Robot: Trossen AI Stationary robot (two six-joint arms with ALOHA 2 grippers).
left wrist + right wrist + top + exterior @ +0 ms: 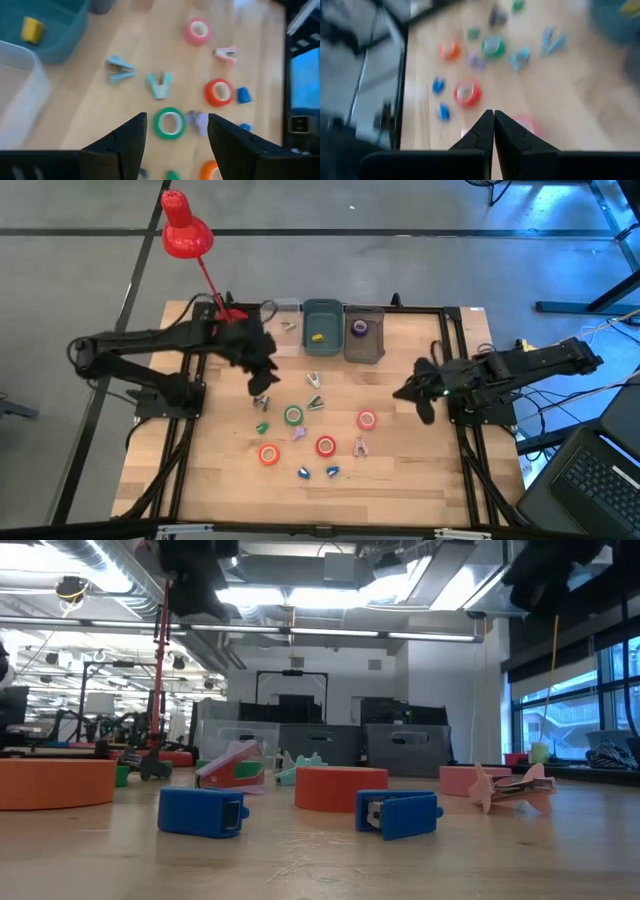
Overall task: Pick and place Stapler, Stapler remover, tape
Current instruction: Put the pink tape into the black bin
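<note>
Tape [293, 416] amid staple removers [315, 403], blue blocks [304, 473].

five tape rings [293, 416], three bins [322, 326]

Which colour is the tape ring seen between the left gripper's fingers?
Green, with a pale core. The tape ring shows best in the left wrist view.

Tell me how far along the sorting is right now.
Partly done: the purple tape sits in the grey bin and a yellow piece in the teal bin. In hand: nothing yet; the left gripper, jaws open, hovers over the green tape. The right gripper moves, shut, at the table's right side. Left: three red-orange tapes, including one mid-table, plus the small clips and blue blocks.
</note>
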